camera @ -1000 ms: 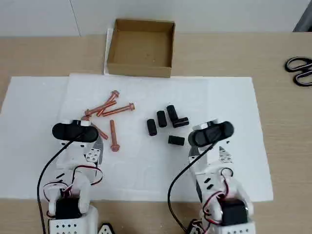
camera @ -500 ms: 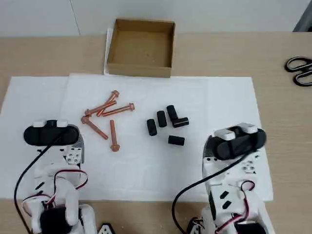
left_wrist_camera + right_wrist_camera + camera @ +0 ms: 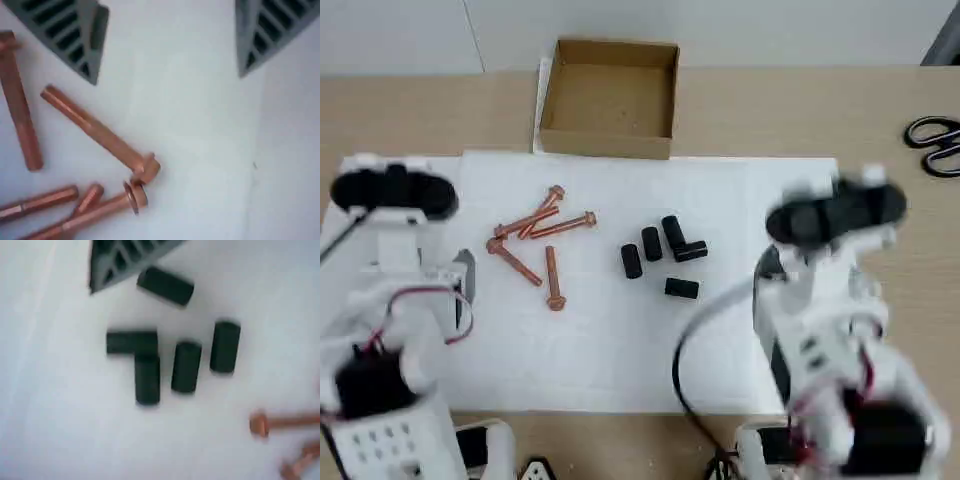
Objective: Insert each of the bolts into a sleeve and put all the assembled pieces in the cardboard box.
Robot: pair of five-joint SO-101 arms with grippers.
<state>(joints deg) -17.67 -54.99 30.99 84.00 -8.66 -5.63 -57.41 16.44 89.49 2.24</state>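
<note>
Both arms raised over the desk (image 3: 420, 105), left gripper (image 3: 167, 75) spread wide to the left of bolts (image 3: 100, 132), right gripper (image 3: 115, 265) beside sleeves (image 3: 185, 365), its state unclear.

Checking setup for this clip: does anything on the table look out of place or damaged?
Nothing damaged or spilled. Bolts and sleeves lie loose on the sheet; the cardboard box stands empty. Scissors at the table's edge seem unrelated.

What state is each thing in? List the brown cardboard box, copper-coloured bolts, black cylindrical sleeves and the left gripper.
Brown cardboard box: open, empty.
Copper-coloured bolts: loose on the white paper sheet, none in a sleeve.
Black cylindrical sleeves: lying on their sides, none holding a bolt.
Left gripper: open, holding nothing.
</note>
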